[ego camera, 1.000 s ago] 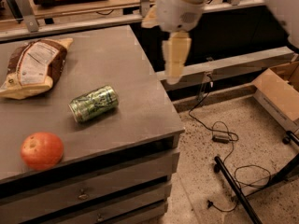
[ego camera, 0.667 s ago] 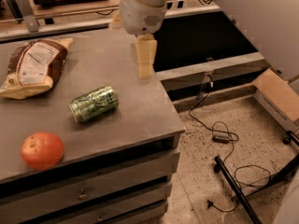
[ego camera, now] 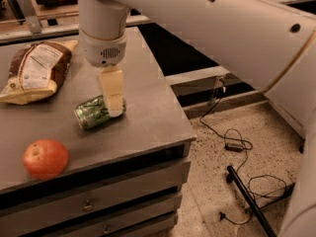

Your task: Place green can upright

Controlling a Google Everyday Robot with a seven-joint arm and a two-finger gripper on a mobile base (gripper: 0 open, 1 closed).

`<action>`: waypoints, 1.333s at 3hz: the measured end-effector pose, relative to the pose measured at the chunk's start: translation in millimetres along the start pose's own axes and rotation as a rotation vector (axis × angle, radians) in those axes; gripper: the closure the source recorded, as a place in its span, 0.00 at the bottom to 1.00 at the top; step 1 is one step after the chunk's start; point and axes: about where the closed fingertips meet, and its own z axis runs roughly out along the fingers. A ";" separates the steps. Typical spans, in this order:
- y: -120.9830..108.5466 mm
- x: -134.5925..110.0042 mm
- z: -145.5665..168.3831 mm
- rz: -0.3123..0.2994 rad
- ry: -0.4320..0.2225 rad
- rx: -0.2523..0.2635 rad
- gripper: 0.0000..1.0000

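The green can lies on its side on the grey cabinet top, near the middle, its silver end facing the lower left. My gripper hangs from the white arm directly over the can's right end. One pale finger shows in front of the can and covers part of it; the other finger is hidden.
A snack bag lies at the back left of the cabinet top. A red-orange apple sits at the front left. The cabinet's right edge drops to a speckled floor with black cables and a black stand leg.
The arm has swung left and down from beyond the cabinet's right edge to directly over the can. The can, apple and snack bag have not moved.
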 end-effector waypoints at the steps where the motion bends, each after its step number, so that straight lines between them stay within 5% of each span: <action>1: -0.2 0.1 -0.4 0.002 -0.001 0.001 0.00; 4: -3.1 -70.6 61.3 -0.104 -0.034 -0.215 0.00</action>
